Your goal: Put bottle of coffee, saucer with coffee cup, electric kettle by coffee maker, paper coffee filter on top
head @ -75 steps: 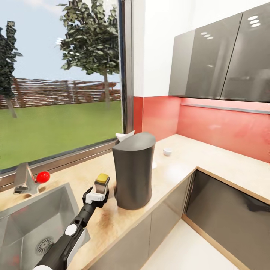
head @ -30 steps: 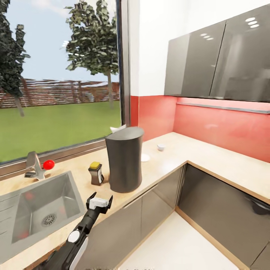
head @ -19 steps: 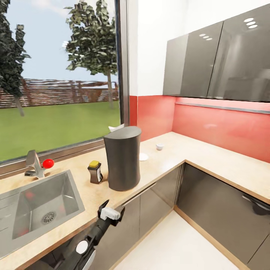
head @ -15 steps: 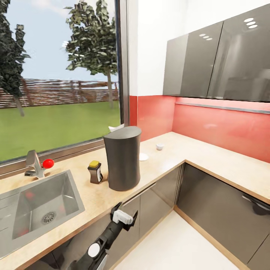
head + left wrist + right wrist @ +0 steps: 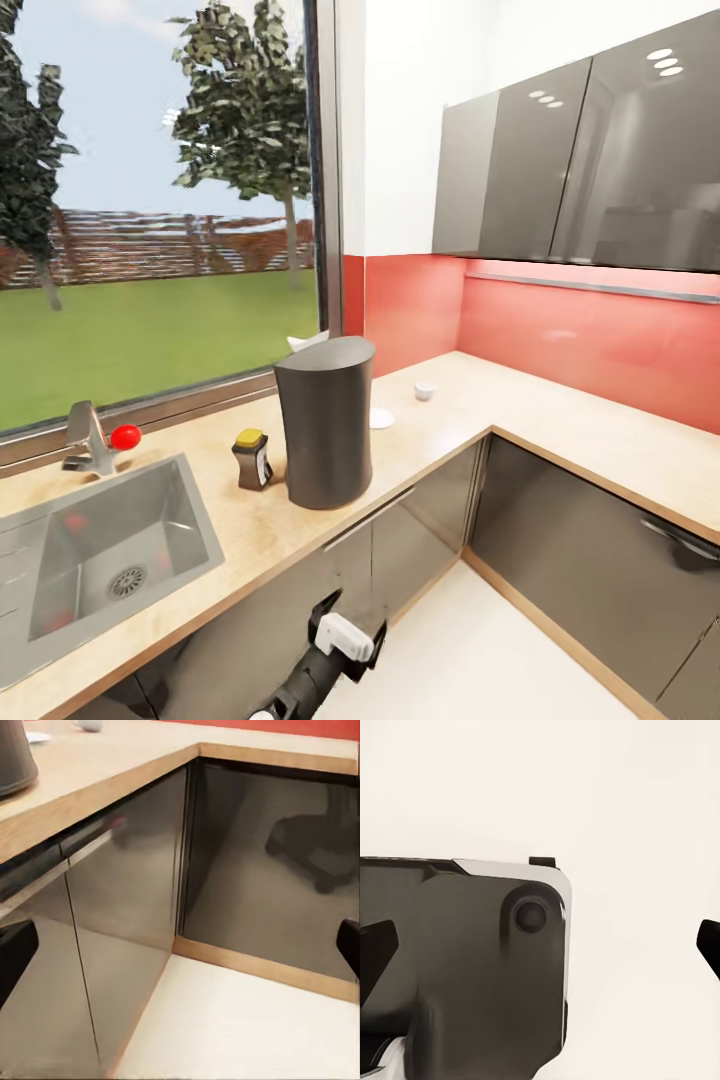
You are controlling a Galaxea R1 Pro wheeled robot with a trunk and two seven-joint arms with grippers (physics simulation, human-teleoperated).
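Two arms: we see the left gripper (image 5: 343,634) low in front of the glossy dark grey cabinets (image 5: 420,545), fingers spread and empty; the right gripper (image 5: 540,937) shows spread dark fingertips over a pale floor and the robot's dark base, holding nothing.
Writing: we can read no brand, label or lettering on any item.
Coffee maker: the tall dark grey waisted column (image 5: 325,420) stands on the long light beige wood-look countertop (image 5: 560,425), near its front edge.
Bottle: the small squat dark bottle with a yellow cap (image 5: 252,459) stands upright just beside the column, between it and the steel sink (image 5: 100,545).
Filter: a white pointed paper piece (image 5: 305,341) peeks out behind the column's top, toward the window.
Saucer: the flat white round plate (image 5: 381,417) lies partly hidden behind the column.
Cup: the small white cup (image 5: 425,390) sits apart from the saucer, nearer the red backsplash.
Change: 2.5 seconds ago the left gripper held the bottle at the counter; we now find the bottle released and the arm dropped below the counter edge, while the view has pulled back.
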